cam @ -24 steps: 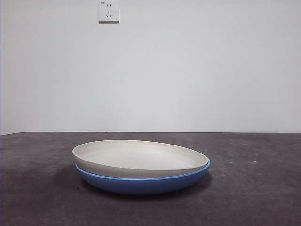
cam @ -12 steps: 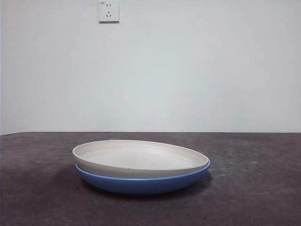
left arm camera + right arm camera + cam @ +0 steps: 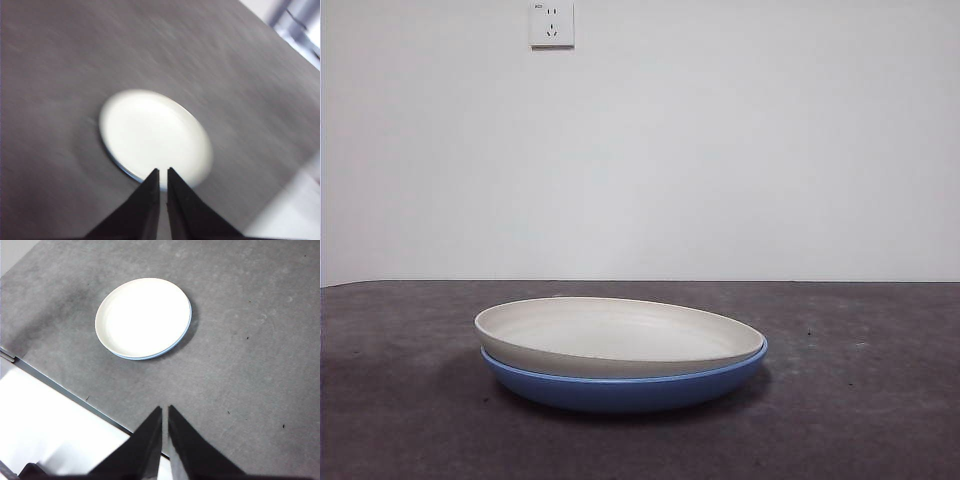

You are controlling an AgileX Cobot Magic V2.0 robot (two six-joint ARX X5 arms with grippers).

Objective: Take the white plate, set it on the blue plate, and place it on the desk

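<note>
Seeing nothing shifted, I find the white plate (image 3: 610,335) nested on the blue plate (image 3: 620,388), both hands closed, empty, well above.

We are seeing motion blur smearing the left wrist view; glare is washing out the round cream-white matte plate (image 3: 154,137); front view is staying sharp, evenly lit.

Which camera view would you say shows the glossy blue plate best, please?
The front view: the glossy blue plate shows its whole side beneath the cream-white plate. Both wrist views show only a thin blue rim sliver, blurred in the left one.
</note>
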